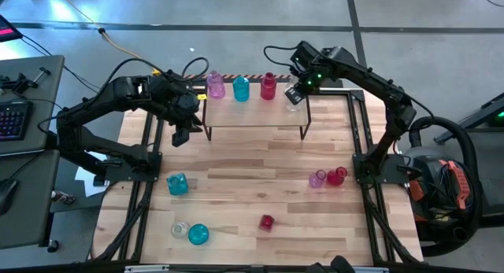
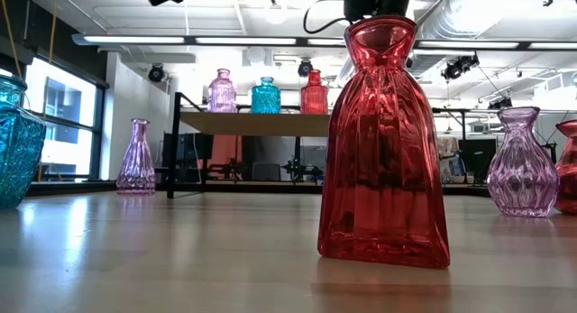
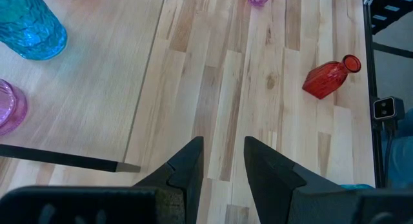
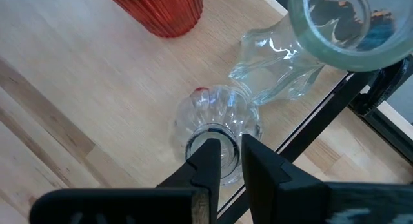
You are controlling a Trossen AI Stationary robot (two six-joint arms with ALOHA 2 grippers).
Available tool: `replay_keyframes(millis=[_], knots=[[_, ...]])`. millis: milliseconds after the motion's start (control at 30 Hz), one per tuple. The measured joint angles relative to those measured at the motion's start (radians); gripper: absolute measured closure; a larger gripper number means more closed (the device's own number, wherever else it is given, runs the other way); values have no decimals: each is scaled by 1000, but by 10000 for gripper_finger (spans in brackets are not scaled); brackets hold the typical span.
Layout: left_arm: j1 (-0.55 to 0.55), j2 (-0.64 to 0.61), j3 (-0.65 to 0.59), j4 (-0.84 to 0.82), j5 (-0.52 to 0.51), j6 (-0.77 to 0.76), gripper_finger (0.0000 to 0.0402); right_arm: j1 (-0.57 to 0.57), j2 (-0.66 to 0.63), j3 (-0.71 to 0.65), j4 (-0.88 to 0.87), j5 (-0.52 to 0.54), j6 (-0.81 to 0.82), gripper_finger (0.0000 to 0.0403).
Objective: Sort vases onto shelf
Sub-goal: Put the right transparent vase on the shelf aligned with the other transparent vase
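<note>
The shelf point(image 1: 252, 119) stands at the table's far middle. On it stand a pink vase point(image 1: 215, 86), a teal vase point(image 1: 240, 88), a red vase point(image 1: 268, 86) and, at its right end, two clear vases. My right gripper point(image 4: 227, 153) is shut over the smaller clear vase point(image 4: 213, 121), beside the taller clear one point(image 4: 277, 66). My left gripper point(image 3: 222, 153) hangs open off the shelf's left end, above bare table. Other vases stand on the table: teal point(image 1: 178, 183), clear point(image 1: 180, 228), teal point(image 1: 198, 234), red point(image 1: 266, 223), pink point(image 1: 317, 178), red point(image 1: 337, 175). My right gripper holds the smaller clear vase by the rim of its mouth point(image 4: 193, 137), one finger inside the mouth and one outside. The fingers come from above, pointing steeply down. The vase stands upright on the shelf top, close to its right end.
Black frame rails run along both table sides point(image 1: 146, 186). In the low view a pink vase point(image 2: 137, 157) stands left of the shelf's legs, and the red vase point(image 2: 383, 142) stands near the front edge. Bare wood lies between the shelf and the front vases.
</note>
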Motion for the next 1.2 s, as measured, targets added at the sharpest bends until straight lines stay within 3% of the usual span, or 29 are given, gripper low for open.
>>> replay_keyframes(millis=[300, 600, 1200], knots=[[0, 0, 0, 0, 0, 0, 298, 0, 0, 0, 11, 0, 8, 358], [0, 0, 0, 0, 0, 0, 298, 0, 0, 0, 16, 19, 0, 310], [0, 0, 0, 0, 0, 0, 298, 0, 2, 22, 30, 23, -18, 309]])
